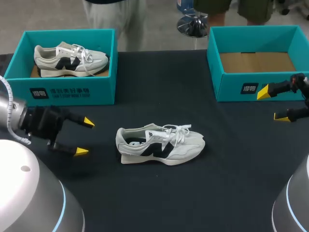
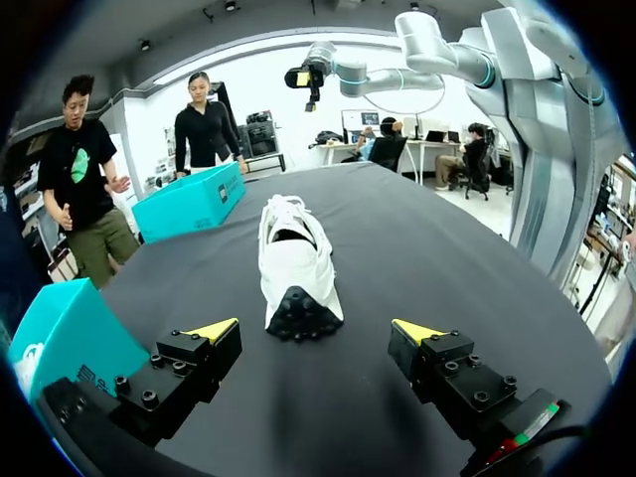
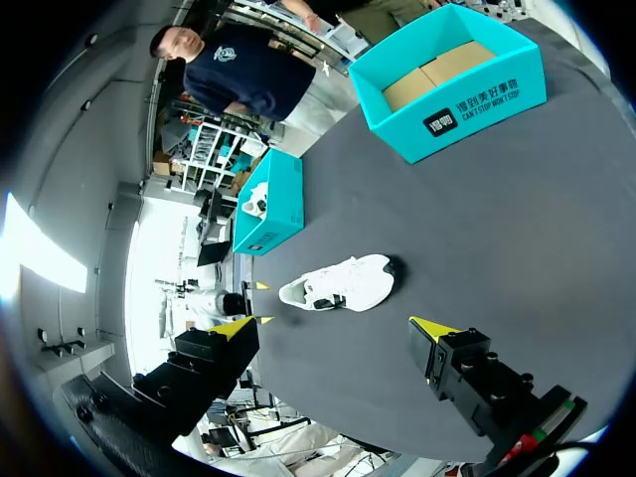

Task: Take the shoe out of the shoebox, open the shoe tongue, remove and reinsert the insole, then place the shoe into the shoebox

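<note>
Two pale sneakers are in view, and only one is out on the dark counter (image 1: 159, 101). That shoe (image 1: 161, 145) stands on its sole near the middle of the counter, outside both boxes. It is cream and white, with a dark mark on its side and white laces lying loose over the top. Its heel faces our left fingers (image 1: 87, 122) and its toe points toward our right fingers (image 1: 263, 92).

Our left fingers are spread wide and hold nothing. They hang low over the counter. From the left wrist, the shoe lies straight ahead of them, in line with the gap between the two yellow tips. Its heel end is nearest, close but not touching. The teal left box (image 1: 72, 89) sits off to one side of these fingers, farther back, and the second shoe (image 1: 70, 60) rests on its sole inside it.

Our right fingers are also wide apart and hold nothing. One yellow tip is high above the counter and well clear of the front wall of the right box (image 1: 231, 87), whose brown cardboard floor shows. The tip does not touch the wall. From the right wrist, the shoe on the counter lies ahead of these fingers and well apart from them, toe end nearer.
</note>
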Robot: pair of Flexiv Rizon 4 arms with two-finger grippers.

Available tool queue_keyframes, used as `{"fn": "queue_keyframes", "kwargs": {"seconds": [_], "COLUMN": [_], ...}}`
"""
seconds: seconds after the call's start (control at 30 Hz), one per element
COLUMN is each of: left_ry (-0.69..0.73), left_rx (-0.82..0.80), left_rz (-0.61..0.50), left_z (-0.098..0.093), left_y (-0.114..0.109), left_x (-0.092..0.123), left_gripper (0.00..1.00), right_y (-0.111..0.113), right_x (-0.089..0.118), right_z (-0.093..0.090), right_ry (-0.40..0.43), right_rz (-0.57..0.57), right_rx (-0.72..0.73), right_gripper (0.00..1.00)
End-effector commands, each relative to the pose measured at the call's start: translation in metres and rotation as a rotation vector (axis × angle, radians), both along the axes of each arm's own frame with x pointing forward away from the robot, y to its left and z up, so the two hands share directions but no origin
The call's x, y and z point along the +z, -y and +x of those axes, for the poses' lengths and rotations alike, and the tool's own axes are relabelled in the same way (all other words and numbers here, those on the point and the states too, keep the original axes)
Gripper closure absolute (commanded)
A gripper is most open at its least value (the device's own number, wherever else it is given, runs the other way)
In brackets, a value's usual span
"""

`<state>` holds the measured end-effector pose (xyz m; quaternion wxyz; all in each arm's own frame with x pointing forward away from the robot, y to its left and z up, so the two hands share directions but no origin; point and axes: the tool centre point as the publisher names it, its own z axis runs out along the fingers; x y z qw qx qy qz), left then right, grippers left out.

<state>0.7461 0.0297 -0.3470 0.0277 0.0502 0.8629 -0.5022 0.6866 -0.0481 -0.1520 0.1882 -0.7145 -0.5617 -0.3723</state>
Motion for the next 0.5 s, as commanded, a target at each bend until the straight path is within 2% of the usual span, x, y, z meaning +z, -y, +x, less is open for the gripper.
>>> {"fn": "queue_keyframes", "kwargs": {"seconds": [0.03, 0.2, 0.5], "left_ry": [-0.001, -0.030, -0.053], "left_rx": [0.088, 0.131, 0.144], "left_rz": [-0.066, -0.125, -0.086], "left_z": [0.007, 0.016, 0.022], "left_y": [0.003, 0.004, 0.006], "left_x": [-0.018, -0.027, -0.046], "left_gripper": [0.00, 0.00, 0.00], "right_y": [0.000, 0.000, 0.000], "right_x": [0.000, 0.000, 0.000], "right_z": [-0.002, -0.002, -0.002], "right_ry": [0.001, 0.001, 0.001], "right_rz": [-0.002, -0.002, -0.002], "right_rx": [-0.003, -0.003, -0.003], "right_gripper": [0.00, 0.00, 0.00]}}
